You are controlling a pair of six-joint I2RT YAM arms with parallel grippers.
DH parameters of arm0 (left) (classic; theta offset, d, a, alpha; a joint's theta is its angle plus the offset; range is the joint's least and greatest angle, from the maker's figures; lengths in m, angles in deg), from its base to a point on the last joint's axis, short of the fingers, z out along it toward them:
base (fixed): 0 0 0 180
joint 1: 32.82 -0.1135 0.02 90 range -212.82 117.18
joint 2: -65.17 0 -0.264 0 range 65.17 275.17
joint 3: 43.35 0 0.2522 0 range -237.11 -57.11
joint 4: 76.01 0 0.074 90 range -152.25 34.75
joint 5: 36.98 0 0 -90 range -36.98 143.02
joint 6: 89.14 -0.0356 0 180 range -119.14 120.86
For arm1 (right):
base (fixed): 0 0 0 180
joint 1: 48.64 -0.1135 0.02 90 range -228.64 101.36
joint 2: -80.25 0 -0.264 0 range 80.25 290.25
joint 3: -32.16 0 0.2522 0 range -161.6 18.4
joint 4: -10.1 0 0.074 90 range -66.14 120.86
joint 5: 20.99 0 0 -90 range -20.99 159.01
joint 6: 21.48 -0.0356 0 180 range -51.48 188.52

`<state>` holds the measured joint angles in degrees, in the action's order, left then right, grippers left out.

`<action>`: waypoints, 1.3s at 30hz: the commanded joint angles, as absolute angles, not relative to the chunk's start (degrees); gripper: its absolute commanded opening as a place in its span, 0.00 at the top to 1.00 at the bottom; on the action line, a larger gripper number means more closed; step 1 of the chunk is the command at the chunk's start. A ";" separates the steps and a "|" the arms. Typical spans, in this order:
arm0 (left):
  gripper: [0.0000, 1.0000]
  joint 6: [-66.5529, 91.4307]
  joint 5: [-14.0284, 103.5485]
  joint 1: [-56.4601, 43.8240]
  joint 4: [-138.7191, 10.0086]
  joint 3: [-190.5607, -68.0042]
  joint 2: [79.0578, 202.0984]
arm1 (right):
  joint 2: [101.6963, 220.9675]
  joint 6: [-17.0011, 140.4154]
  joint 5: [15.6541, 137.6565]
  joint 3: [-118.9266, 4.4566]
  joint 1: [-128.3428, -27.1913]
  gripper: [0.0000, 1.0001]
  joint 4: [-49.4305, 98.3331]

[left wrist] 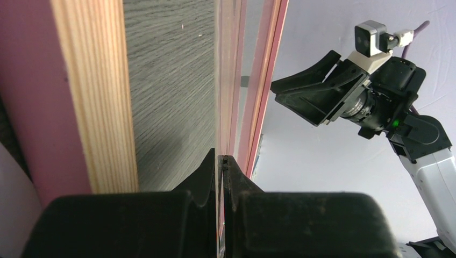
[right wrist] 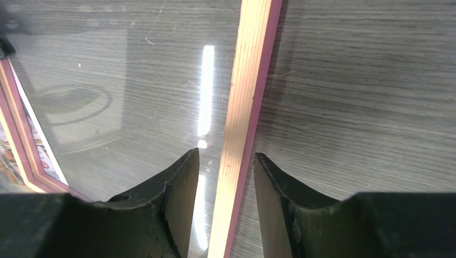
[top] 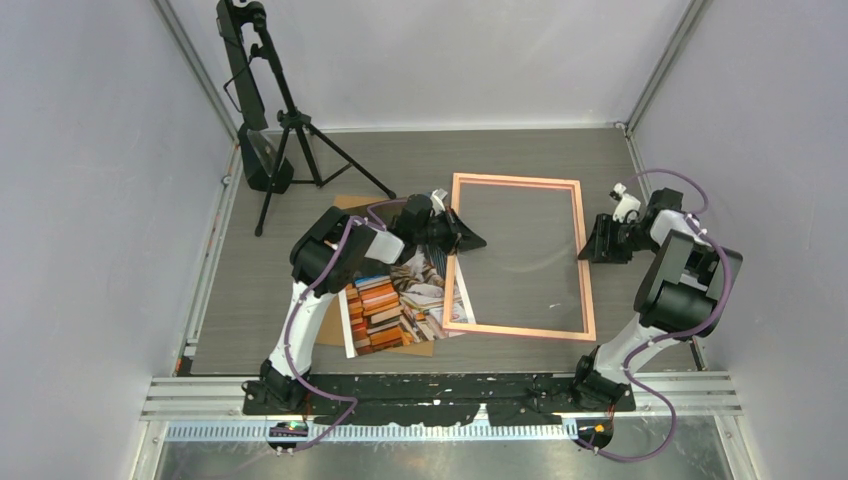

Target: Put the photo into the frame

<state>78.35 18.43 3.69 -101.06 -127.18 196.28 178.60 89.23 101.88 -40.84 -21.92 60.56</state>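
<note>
Grey table, frame's pane pinched by left end effector, photo alongside

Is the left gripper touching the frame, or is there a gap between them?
Touching. The left wrist view shows the left gripper with its jaws shut on a thin edge of the frame's clear pane.

The frame shows pale bare wood grain on its face, salmon-pink paint down the side. Its pane is clear and glossy, throwing back a bright strip of light. The table is grey wood-grain, matt. The photo is a shiny print.
</note>
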 commanded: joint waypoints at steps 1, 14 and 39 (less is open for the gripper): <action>1.00 76.37 18.29 4.40 -99.57 -127.88 195.14 | 173.89 88.40 103.08 -42.61 -22.18 0.51 59.73; 1.00 76.18 18.21 4.37 -99.48 -127.85 195.05 | 169.31 87.20 101.51 -43.52 -29.49 0.51 56.82; 1.00 75.85 18.12 4.31 -99.20 -127.82 194.99 | 180.33 89.78 88.77 -49.33 -58.93 0.54 55.45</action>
